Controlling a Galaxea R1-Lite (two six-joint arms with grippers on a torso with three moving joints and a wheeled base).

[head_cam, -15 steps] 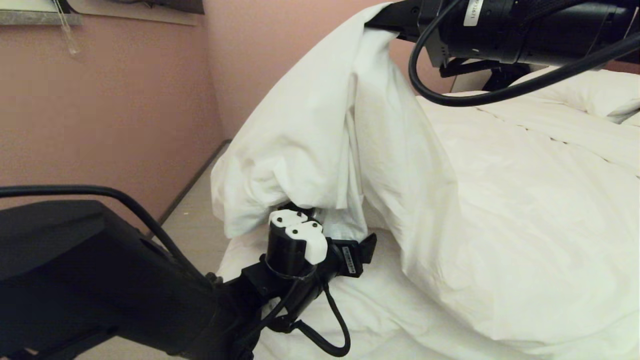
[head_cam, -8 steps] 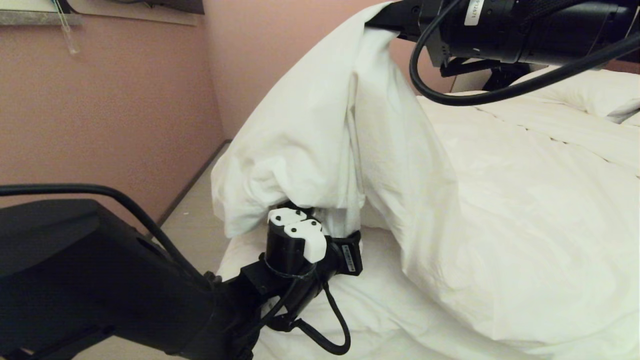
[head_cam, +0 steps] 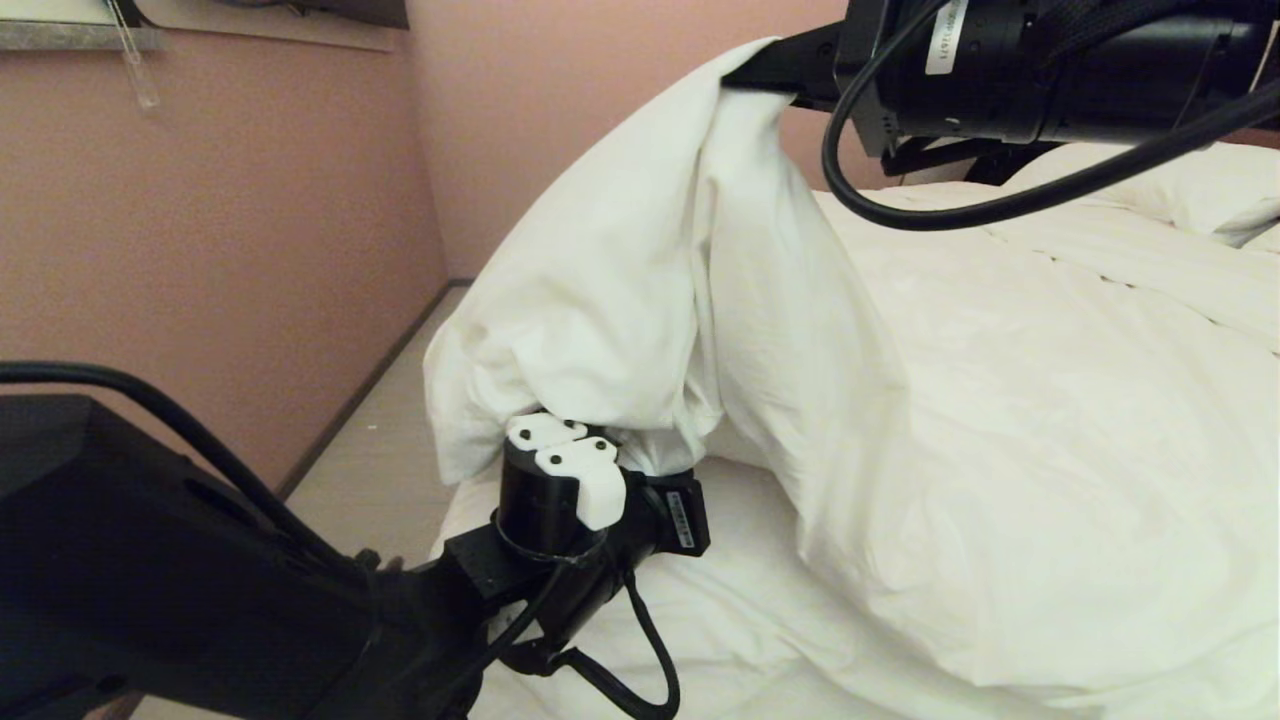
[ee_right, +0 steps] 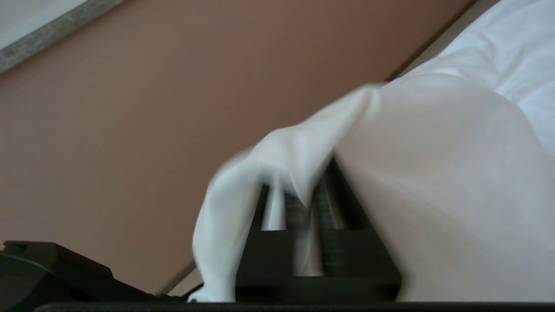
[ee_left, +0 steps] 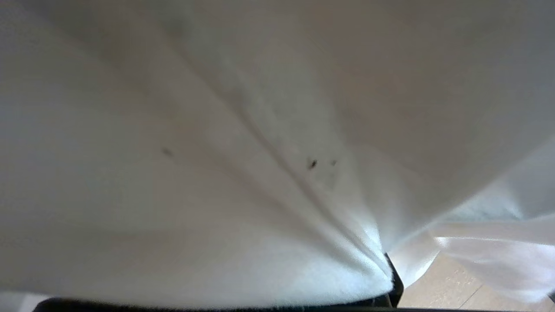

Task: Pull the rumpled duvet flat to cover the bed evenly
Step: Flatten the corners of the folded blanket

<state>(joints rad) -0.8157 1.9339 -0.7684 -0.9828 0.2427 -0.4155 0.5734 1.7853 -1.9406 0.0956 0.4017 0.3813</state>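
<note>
Head view: duvet (head_cam: pixel 1000 420) lies over most of the bed (head_cam: pixel 700 640), its near left corner hoisted in a tall peak, baring sheet at the bed's near edge. Right gripper (head_cam: pixel 745 75) pinches the peak's top, apparently to lift the bunched corner clear; left gripper (head_cam: pixel 640 460) is clamped on the hanging hem, likely to draw it outward. Left wrist view: cloth fills the frame, creases converging at the closed jaws. Right wrist view: right gripper's fingers (ee_right: pixel 331 203) hold a fold between them.

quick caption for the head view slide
Both grippers, left low and right high, clamp the white duvet.
</note>
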